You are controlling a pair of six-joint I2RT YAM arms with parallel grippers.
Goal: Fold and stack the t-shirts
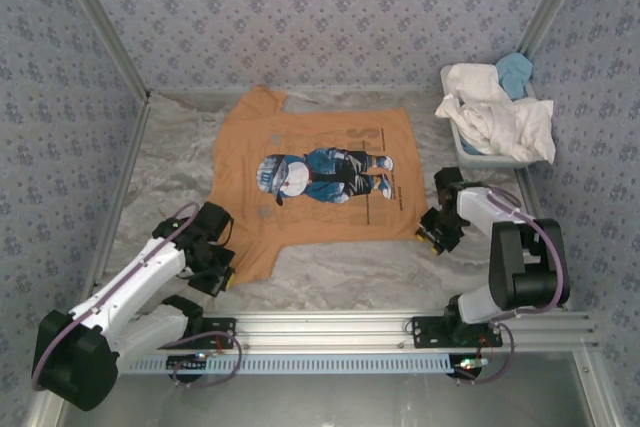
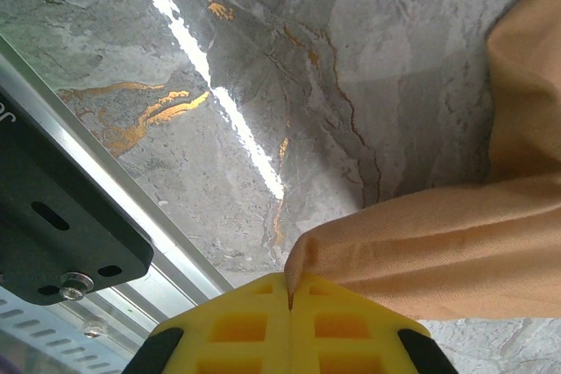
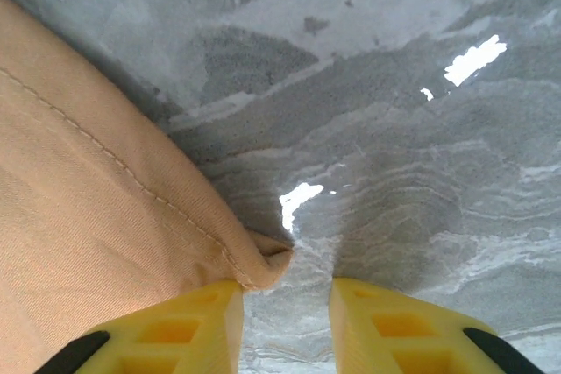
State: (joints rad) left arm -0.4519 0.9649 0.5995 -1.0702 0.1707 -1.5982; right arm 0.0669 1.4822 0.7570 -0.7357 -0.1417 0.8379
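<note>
A tan-orange t-shirt [image 1: 315, 182] with a cartoon print lies spread flat on the marble table. My left gripper [image 1: 222, 269] is at its near left corner, yellow jaws shut on a pinch of the orange cloth [image 2: 421, 251]. My right gripper [image 1: 432, 234] sits at the shirt's near right corner, jaws open, with the hemmed corner [image 3: 263, 264] curled just in front of the left finger [image 3: 197, 326]. White t-shirts [image 1: 500, 112] and a light blue one [image 1: 516, 71] are heaped in the tub at the back right.
A white plastic tub [image 1: 478, 154] stands at the back right against the wall. Patterned walls enclose the table on three sides. An aluminium rail [image 1: 330, 327] carrying the arm bases runs along the near edge.
</note>
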